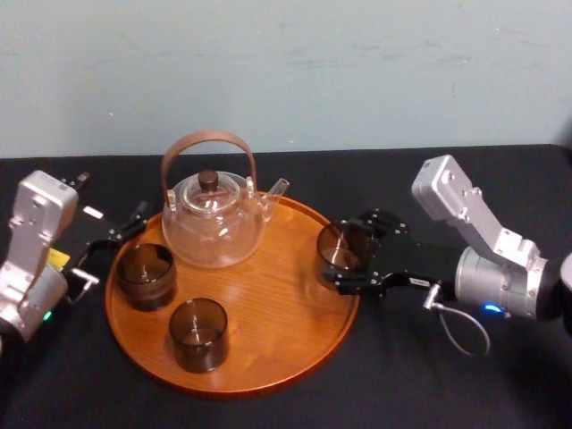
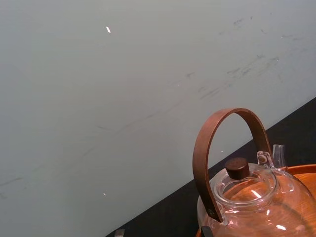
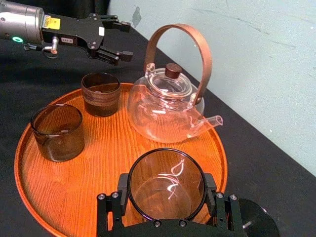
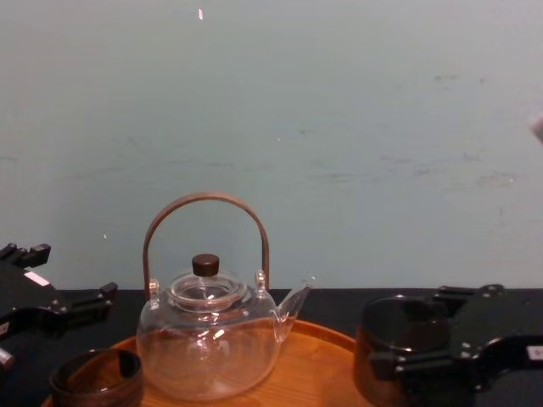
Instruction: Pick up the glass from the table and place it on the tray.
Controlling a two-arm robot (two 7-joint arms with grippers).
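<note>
While clasping the glass (image 1: 336, 250), right claw (image 1: 346, 257) hangs — at tray (image 1: 268, 315) rim.

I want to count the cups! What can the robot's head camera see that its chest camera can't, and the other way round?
Head view, not chest: the front glass and the tray's whole round shape. Chest view, not head: a higher bit of wall with a white speck. Both: the teapot, the left glass, the open left pincer, and the right pincer shut on a third glass at the tray's right edge. So, three cups in these two views.
</note>
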